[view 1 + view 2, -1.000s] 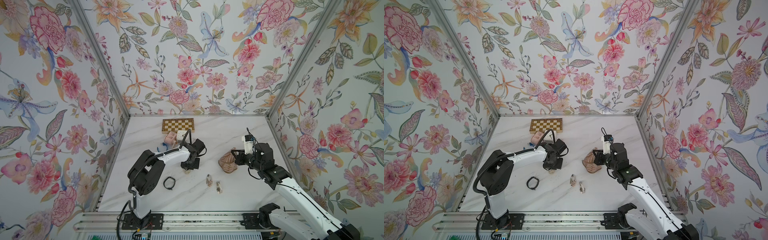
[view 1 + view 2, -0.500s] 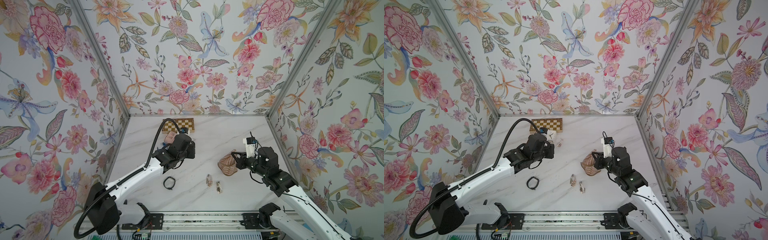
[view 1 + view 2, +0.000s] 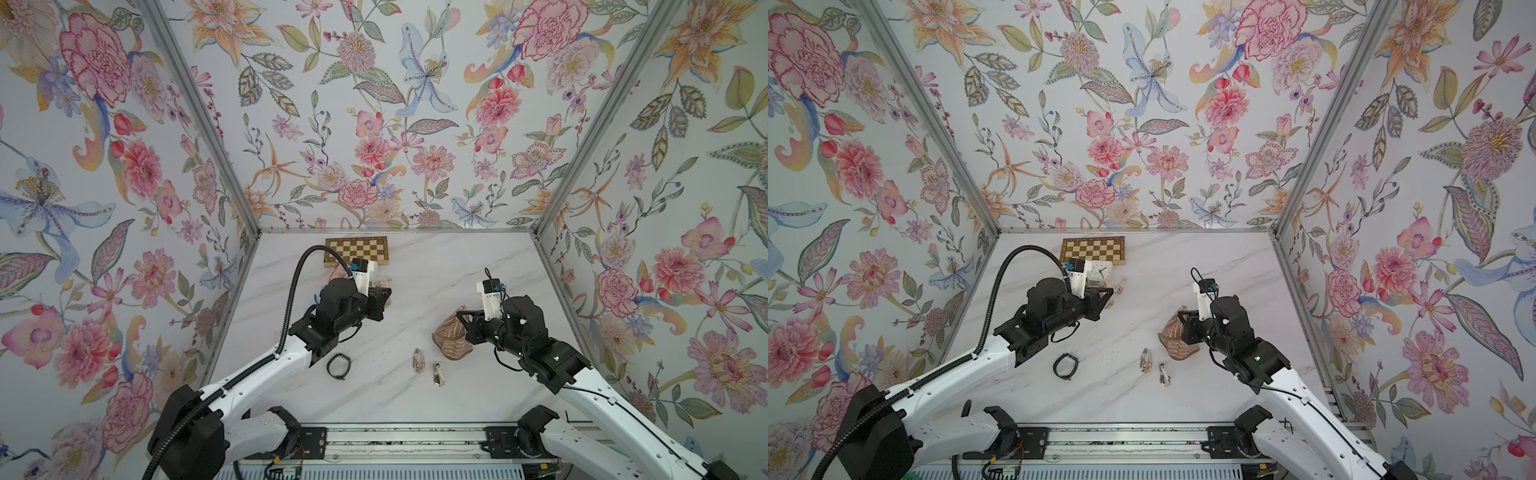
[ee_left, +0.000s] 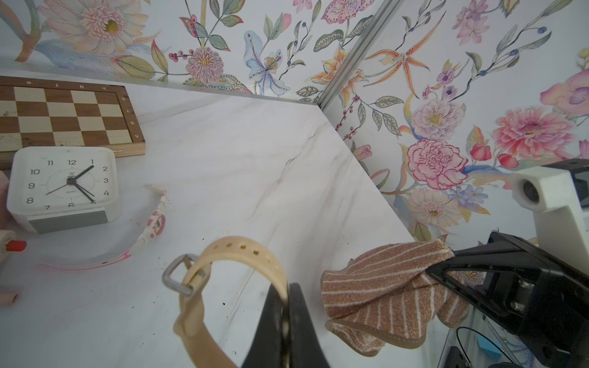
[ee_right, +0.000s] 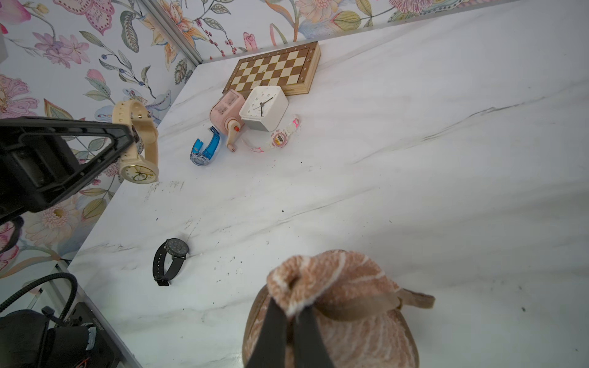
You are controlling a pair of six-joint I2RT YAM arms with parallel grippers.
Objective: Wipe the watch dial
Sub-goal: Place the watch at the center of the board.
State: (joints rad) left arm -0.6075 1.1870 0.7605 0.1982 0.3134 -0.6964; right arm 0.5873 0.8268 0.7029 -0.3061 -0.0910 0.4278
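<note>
Bringing cloth to dial is, by my reading, the step in hand. Your left pincer (image 4: 287, 287) is clamped on the strap of the cream rubber-strapped wristwatch (image 5: 152, 140), holding it in the air over the left half of the white marble table (image 3: 457, 270), near the clutter by the far edge. Its round pale dial (image 5: 139, 172) hangs below the jaws and faces roughly toward your other arm. Your right pincer (image 5: 293, 315) is closed tight on a fold of the brown terry cloth with white stripes (image 4: 382, 286), which droops from it over the right half, well apart from the watch.

Close that gap with the right arm and hold the left one steady. Lead with the bunched, hanging part of the cloth, so that fabric and not the black tips meets the glass. The strap looks soft, so the dial will likely swing away under a push. Press lightly, make short strokes across the face, and turn the left wrist if the dial needs squaring to the cloth. Stay high enough to clear the black wristwatch (image 5: 172, 258) lying in the front left part of the table.
</note>
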